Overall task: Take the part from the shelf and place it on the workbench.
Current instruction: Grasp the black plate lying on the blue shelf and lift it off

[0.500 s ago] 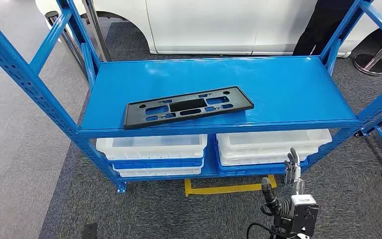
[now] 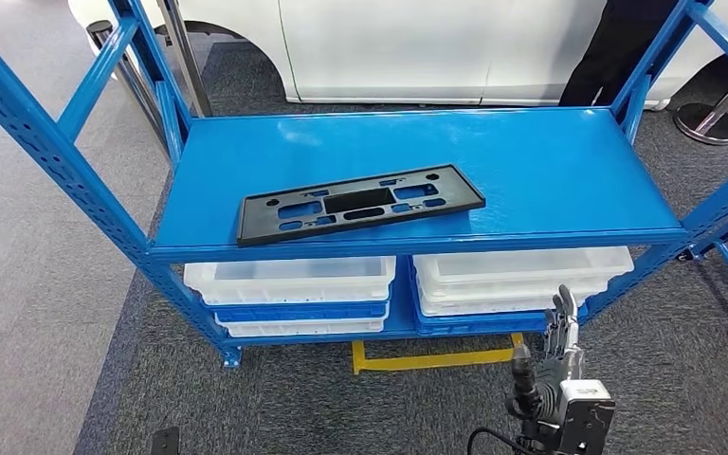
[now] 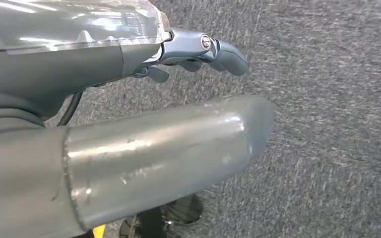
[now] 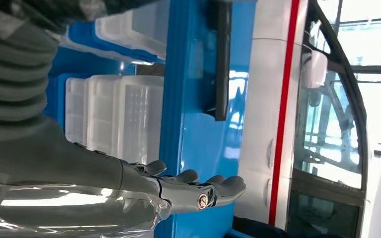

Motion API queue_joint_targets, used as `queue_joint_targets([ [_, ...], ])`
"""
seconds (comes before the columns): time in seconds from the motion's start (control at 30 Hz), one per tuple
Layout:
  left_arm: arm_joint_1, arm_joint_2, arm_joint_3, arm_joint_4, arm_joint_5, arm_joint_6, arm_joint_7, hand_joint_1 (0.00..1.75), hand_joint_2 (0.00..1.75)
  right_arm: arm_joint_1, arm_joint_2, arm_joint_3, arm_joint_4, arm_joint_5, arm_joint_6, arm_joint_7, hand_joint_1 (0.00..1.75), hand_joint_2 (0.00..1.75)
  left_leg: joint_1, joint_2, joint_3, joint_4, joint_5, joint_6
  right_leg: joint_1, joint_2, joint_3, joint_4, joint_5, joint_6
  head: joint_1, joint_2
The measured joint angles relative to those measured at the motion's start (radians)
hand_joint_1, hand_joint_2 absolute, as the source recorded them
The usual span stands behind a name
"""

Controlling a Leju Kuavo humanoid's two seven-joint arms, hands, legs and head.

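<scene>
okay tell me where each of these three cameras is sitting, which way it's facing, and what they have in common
Head view: high on the robot, looking forward and down at the blue shelf with the black part on it; the right hand rises at the bottom.
Left wrist view: behind the left hand, looking down at grey carpet.
Right wrist view: behind the right hand, turned sideways, facing the shelf, white bins and a white vehicle.
Shared: head and right wrist views both show the shelf, part, bins and vehicle.

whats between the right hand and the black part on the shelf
In the head view, the shelf's blue front edge and the white bins beneath it lie between the right hand and the black part.
</scene>
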Motion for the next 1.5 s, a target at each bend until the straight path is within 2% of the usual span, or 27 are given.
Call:
queue_joint_targets([
  [0.03, 0.0, 0.0, 0.002, 0.0, -0.003, 0.0, -0.003, 0.0, 0.0, 0.007, 0.003, 0.009, -0.001, 0.016, -0.003, 0.001, 0.0, 0.0, -0.001, 0.0, 0.0, 0.0, -0.001, 0.001, -0.001, 0.0, 0.0, 0.0, 0.0, 0.001, 0.0, 0.0],
  [0.17, 0.0, -0.001, 0.007, 0.0, -0.012, -0.005, -0.006, 0.0, 0.0, 0.022, 0.015, 0.046, -0.003, 0.055, -0.008, 0.018, 0.0, 0.0, 0.006, 0.002, 0.008, -0.017, 0.008, 0.014, -0.001, 0.0, 0.0, 0.009, -0.009, 0.011, 0.0, 0.0],
  [0.23, 0.0, -0.002, 0.008, 0.0, -0.013, -0.011, -0.003, 0.0, 0.0, 0.029, 0.016, 0.067, -0.004, 0.064, -0.014, 0.033, 0.0, 0.0, 0.011, 0.003, 0.015, -0.028, 0.013, 0.022, -0.001, -0.001, -0.037, 0.089, -0.056, 0.015, 0.0, 0.0],
  [0.3, 0.0, -0.001, 0.009, 0.0, -0.017, -0.015, 0.008, 0.0, 0.0, 0.037, 0.016, 0.086, -0.003, 0.094, -0.035, 0.053, 0.0, 0.0, 0.011, 0.0, 0.016, -0.028, 0.012, 0.024, -0.003, -0.001, -0.104, 0.215, -0.114, 0.018, 0.0, 0.0],
  [0.33, 0.0, 0.0, 0.009, 0.0, -0.021, -0.017, 0.015, 0.0, 0.0, 0.041, 0.015, 0.099, -0.001, 0.123, -0.053, 0.066, 0.0, 0.0, 0.011, -0.003, 0.016, -0.027, 0.011, 0.023, -0.004, -0.001, -0.13, 0.26, -0.125, 0.019, 0.001, 0.0],
  [0.37, 0.001, 0.001, 0.009, 0.0, -0.025, -0.019, 0.02, 0.0, 0.0, 0.045, 0.014, 0.114, 0.002, 0.155, -0.074, 0.078, 0.0, 0.0, 0.011, -0.009, 0.017, -0.024, 0.009, 0.021, -0.005, -0.001, -0.139, 0.269, -0.115, 0.019, 0.001, 0.0],
  [0.4, 0.001, 0.003, 0.009, 0.0, -0.03, -0.022, 0.022, 0.0, 0.0, 0.048, 0.014, 0.13, 0.006, 0.183, -0.093, 0.088, 0.0, 0.0, 0.012, -0.016, 0.018, -0.022, 0.006, 0.019, -0.006, 0.0, -0.13, 0.243, -0.086, 0.019, 0.001, 0.0],
  [0.47, 0.001, 0.006, 0.009, 0.0, -0.037, -0.027, 0.017, 0.0, 0.0, 0.049, 0.013, 0.164, 0.016, 0.207, -0.127, 0.101, 0.0, 0.0, 0.012, -0.033, 0.022, -0.014, -0.002, 0.011, -0.009, 0.017, -0.071, 0.117, -0.015, 0.015, 0.0, 0.0],
  [0.5, 0.0, 0.008, 0.009, 0.0, -0.041, -0.028, 0.015, 0.0, 0.0, 0.049, 0.013, 0.178, 0.021, 0.207, -0.142, 0.105, 0.0, 0.0, 0.012, -0.042, 0.023, -0.009, -0.006, 0.006, -0.009, 0.028, -0.045, 0.063, 0.005, 0.012, 0.0, 0.0],
  [0.57, -0.001, 0.012, 0.009, 0.0, -0.048, -0.028, 0.013, 0.0, 0.0, 0.049, 0.011, 0.201, 0.031, 0.202, -0.17, 0.115, 0.0, 0.0, 0.013, -0.056, 0.02, -0.004, -0.011, -0.006, -0.006, 0.042, -0.024, 0.022, 0.006, 0.006, 0.0, 0.0],
  [0.63, 0.001, 0.016, 0.009, 0.001, -0.053, -0.027, 0.015, 0.0, 0.0, 0.047, 0.009, 0.216, 0.038, 0.199, -0.193, 0.126, 0.0, 0.0, 0.016, -0.066, 0.018, -0.006, -0.012, -0.018, -0.003, 0.029, -0.021, 0.018, 0.007, -0.004, 0.001, 0.0],
  [0.7, 0.003, 0.02, 0.009, 0.001, -0.056, -0.026, 0.018, 0.0, 0.0, 0.044, 0.009, 0.229, 0.042, 0.199, -0.212, 0.136, 0.0, 0.0, 0.018, -0.05, 0.01, 0.014, -0.029, -0.032, -0.007, 0.016, -0.013, 0.008, 0.009, -0.017, 0.0, 0.0],
  [0.77, 0.002, 0.023, 0.009, 0.001, -0.059, -0.025, 0.024, 0.0, 0.0, 0.043, 0.008, 0.24, 0.047, 0.199, -0.225, 0.147, 0.0, 0.0, 0.023, -0.018, -0.035, 0.109, -0.081, -0.046, -0.01, 0.002, -0.005, -0.001, 0.008, -0.026, -0.001, 0.0],
  [0.83, 0.002, 0.026, 0.009, 0.001, -0.066, -0.025, 0.034, 0.0, 0.0, 0.043, 0.007, 0.247, 0.055, 0.209, -0.245, 0.16, 0.0, 0.87, 0.03, -0.003, -0.103, 0.237, -0.131, -0.059, -0.011, -0.009, -0.004, 0.0, 0.005, -0.029, -0.001, 0.0],
  [0.87, 0.003, 0.028, 0.009, 0.001, -0.07, -0.025, 0.039, 0.0, 0.0, 0.043, 0.007, 0.25, 0.059, 0.22, -0.26, 0.167, 0.0, 1.31, 0.033, -0.001, -0.124, 0.271, -0.133, -0.064, -0.011, -0.012, -0.003, 0.001, 0.003, -0.029, -0.001, 0.0],
  [0.9, 0.005, 0.03, 0.009, 0.001, -0.075, -0.024, 0.044, 0.0, 0.0, 0.042, 0.006, 0.254, 0.062, 0.237, -0.28, 0.175, 0.0, 1.75, 0.036, 0.0, -0.126, 0.266, -0.115, -0.067, -0.012, -0.014, 0.0, 0.001, 0.0, -0.027, -0.001, 0.0],
  [0.97, 0.007, 0.034, 0.009, 0.001, -0.085, -0.024, 0.05, 0.0, 0.0, 0.039, 0.006, 0.265, 0.067, 0.285, -0.33, 0.199, 0.0, 1.75, 0.04, 0.003, -0.078, 0.154, -0.039, -0.068, -0.014, -0.015, 0.007, 0.003, -0.007, -0.021, -0.001, 0.0],
  [1.03, 0.006, 0.038, 0.008, 0.001, -0.095, -0.024, 0.051, 0.0, 0.0, 0.031, 0.005, 0.282, 0.074, 0.358, -0.389, 0.234, 0.0, 1.75, 0.037, 0.007, -0.024, 0.039, 0.007, -0.063, -0.012, -0.014, 0.013, 0.006, -0.013, -0.011, -0.001, 0.0],
  [1.07, 0.005, 0.039, 0.008, 0.001, -0.1, -0.024, 0.051, 0.0, 0.0, 0.024, 0.004, 0.29, 0.079, 0.404, -0.418, 0.255, 0.0, 1.75, 0.034, 0.007, -0.012, 0.012, 0.011, -0.057, -0.01, -0.015, 0.013, 0.006, -0.015, -0.005, -0.001, 0.0],
  [1.17, 0.006, 0.041, 0.007, 0.001, -0.117, -0.024, 0.051, 0.0, 0.0, 0.005, 0.008, 0.29, 0.098, 0.605, -0.468, 0.305, 0.0, 1.75, 0.032, 0.004, -0.007, 0.0, 0.008, -0.035, -0.01, -0.015, 0.015, 0.005, -0.017, 0.013, -0.001, 0.0],
  [1.2, 0.007, 0.041, 0.007, 0.001, -0.126, -0.025, 0.051, 0.0, 0.0, 0.0, 0.014, 0.277, 0.103, 0.691, -0.473, 0.309, 0.0, 1.75, 0.033, 0.004, -0.005, -0.003, 0.01, -0.026, -0.011, -0.015, 0.011, 0.018, -0.029, 0.017, 0.0, 0.0],
  [1.27, 0.005, 0.042, 0.006, 0.002, -0.141, -0.026, 0.051, 0.0, 0.0, -0.007, 0.037, 0.231, 0.112, 0.84, -0.475, 0.302, 0.0, 1.75, 0.035, 0.004, -0.002, -0.009, 0.012, -0.01, -0.012, -0.013, -0.03, 0.105, -0.079, 0.02, 0.0, 0.0],
  [1.33, 0.003, 0.044, 0.006, 0.002, -0.151, -0.027, 0.052, 0.0, 0.0, -0.009, 0.062, 0.176, 0.122, 0.924, -0.476, 0.289, 0.0, 1.75, 0.03, 0.003, -0.002, -0.009, 0.01, -0.002, -0.011, -0.01, -0.099, 0.234, -0.133, 0.02, 0.0, 0.0],
  [1.37, 0.004, 0.044, 0.006, 0.002, -0.156, -0.027, 0.055, 0.0, 0.0, -0.009, 0.075, 0.149, 0.126, 0.946, -0.477, 0.282, 0.0, 1.75, 0.027, 0.002, 0.0, -0.008, 0.008, 0.0, -0.01, -0.01, -0.124, 0.274, -0.138, 0.02, 0.0, 0.0],
  [1.4, 0.005, 0.044, 0.005, 0.002, -0.16, -0.028, 0.058, 0.0, 0.0, -0.009, 0.088, 0.121, 0.13, 0.967, -0.477, 0.277, 0.0, 1.75, 0.024, 0.0, 0.002, -0.008, 0.006, 0.002, -0.01, -0.01, -0.132, 0.279, -0.123, 0.017, 0.0, 0.0],
  [1.43, 0.005, 0.044, 0.005, 0.002, -0.164, -0.029, 0.063, 0.0, 0.0, -0.009, 0.101, 0.093, 0.131, 0.989, -0.477, 0.275, 0.0, 1.75, 0.021, -0.002, 0.006, -0.007, 0.004, 0.002, -0.008, -0.009, -0.122, 0.246, -0.09, 0.012, 0.0, 0.0],
  [1.5, 0.005, 0.044, 0.005, 0.002, -0.172, -0.034, 0.078, 0.0, 0.0, -0.008, 0.122, 0.045, 0.123, 1.046, -0.478, 0.291, 0.0, 1.75, 0.015, -0.006, 0.014, -0.006, -0.002, 0.001, 0.0, -0.008, -0.068, 0.121, -0.013, -0.006, 0.0, 0.0],
])
